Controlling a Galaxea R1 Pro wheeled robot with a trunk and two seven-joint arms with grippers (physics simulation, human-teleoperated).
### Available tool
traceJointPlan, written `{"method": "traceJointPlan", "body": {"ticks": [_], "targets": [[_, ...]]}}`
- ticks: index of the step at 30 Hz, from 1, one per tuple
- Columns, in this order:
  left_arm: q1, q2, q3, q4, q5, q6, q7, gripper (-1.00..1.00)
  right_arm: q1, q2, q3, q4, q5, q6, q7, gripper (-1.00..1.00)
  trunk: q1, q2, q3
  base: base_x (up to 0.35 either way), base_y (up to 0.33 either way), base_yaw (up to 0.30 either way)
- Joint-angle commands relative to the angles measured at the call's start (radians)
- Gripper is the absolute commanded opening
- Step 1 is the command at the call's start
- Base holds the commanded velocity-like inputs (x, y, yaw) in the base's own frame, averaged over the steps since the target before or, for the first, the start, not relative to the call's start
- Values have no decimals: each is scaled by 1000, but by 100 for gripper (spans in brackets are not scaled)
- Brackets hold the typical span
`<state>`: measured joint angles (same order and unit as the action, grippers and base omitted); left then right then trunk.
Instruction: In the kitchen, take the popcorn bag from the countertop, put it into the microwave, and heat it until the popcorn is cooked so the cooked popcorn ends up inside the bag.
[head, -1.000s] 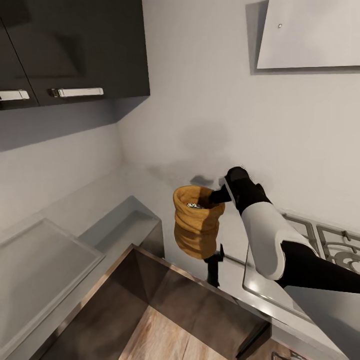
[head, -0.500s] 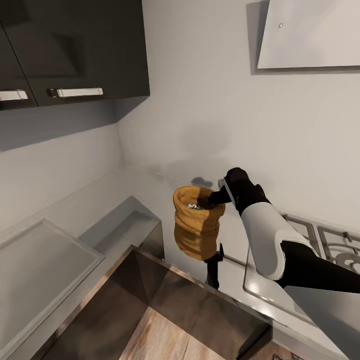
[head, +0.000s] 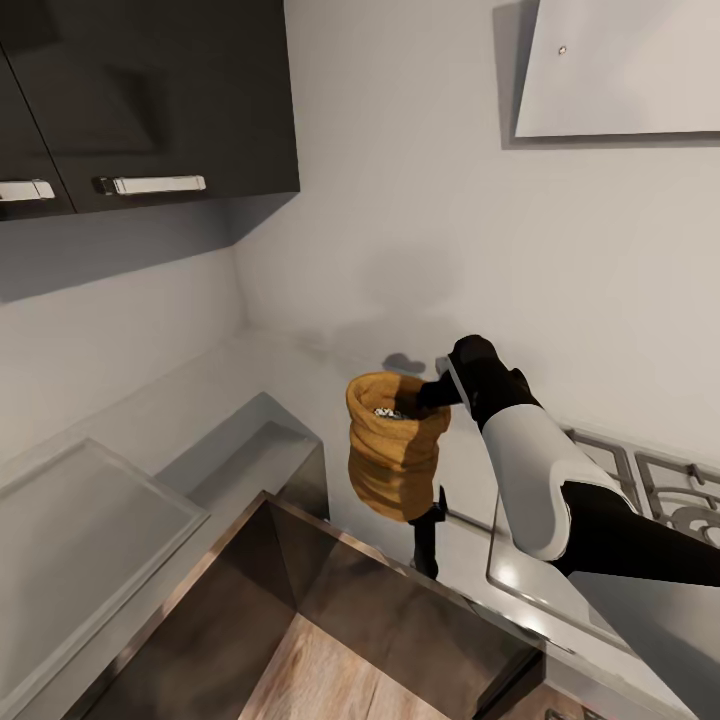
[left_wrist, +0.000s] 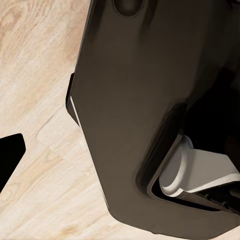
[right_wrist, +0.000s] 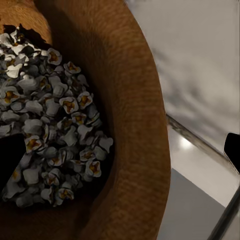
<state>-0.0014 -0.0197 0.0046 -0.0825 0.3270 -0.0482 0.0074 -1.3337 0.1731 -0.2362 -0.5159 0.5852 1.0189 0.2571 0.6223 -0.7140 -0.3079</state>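
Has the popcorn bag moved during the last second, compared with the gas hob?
Barely. Against the gas hob, the popcorn bag kept its place apart from a very slight shift of the whole view; the right claw is open around its rim, and the bag stands on the countertop.

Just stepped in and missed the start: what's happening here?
The robot's right gripper is open around the rim of the popcorn bag, which stands on the countertop, beside the gas hob. The popcorn sits heaped inside the bag.
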Motion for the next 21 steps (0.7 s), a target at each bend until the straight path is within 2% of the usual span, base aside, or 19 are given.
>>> {"method": "traceJointPlan", "body": {"ticks": [1, 12, 21], "targets": [[0, 0, 0, 0, 4, -2, 1, 100, -1, 1, -8, -1, 10, -3, 7, 100, 0, -1, -1, 0, 0, 0], [0, 0, 0, 0, 4, -2, 1, 100, 1, 1, -9, -1, 11, -111, 1, 100, 0, -1, -1, 0, 0, 0], [0, 0, 0, 0, 4, -2, 0, 100, 4, 1, -9, 3, 10, -132, -3, 100, 0, -1, -1, 0, 0, 0]]}}
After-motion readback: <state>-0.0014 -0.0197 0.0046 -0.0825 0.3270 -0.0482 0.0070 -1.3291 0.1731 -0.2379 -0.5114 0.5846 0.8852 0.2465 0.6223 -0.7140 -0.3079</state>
